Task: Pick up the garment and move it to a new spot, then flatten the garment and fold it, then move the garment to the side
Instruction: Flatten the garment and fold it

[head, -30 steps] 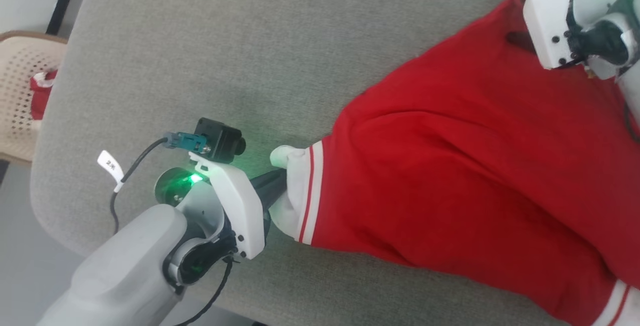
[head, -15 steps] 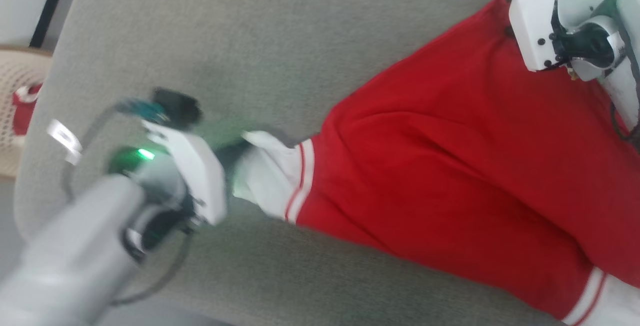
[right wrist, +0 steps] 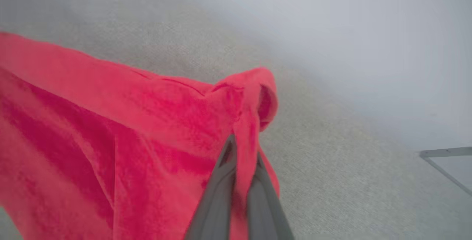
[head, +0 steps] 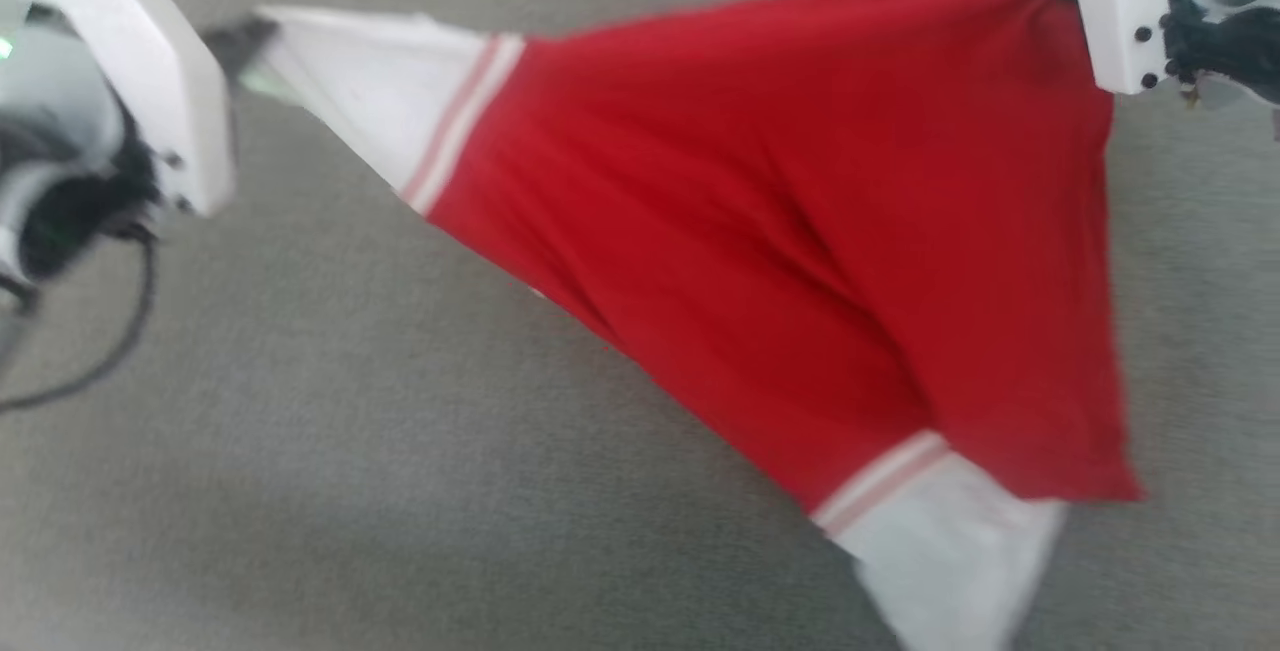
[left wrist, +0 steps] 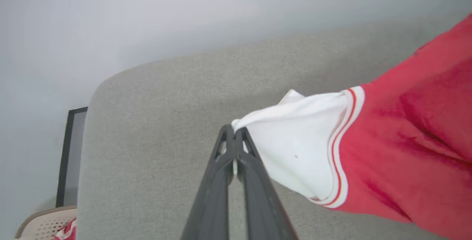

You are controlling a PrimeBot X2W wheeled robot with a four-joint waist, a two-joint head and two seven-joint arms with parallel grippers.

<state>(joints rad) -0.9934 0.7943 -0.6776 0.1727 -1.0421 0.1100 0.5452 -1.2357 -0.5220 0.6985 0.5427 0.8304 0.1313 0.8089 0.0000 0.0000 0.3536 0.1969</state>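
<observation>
Head view: red, white-cuffed garment [head: 760, 231]

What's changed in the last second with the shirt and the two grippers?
The garment has been lifted off the grey surface and now hangs stretched between both grippers, its free sleeve dangling. The head camera shifted too. Unchanged: left gripper shut on the white sleeve end, right gripper on red fabric.

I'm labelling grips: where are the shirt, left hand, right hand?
shirt [head: 780, 211], head view, red body.
left hand [left wrist: 234, 134], left wrist view, between fingertips.
right hand [right wrist: 242, 152], right wrist view, between fingertips.
</observation>
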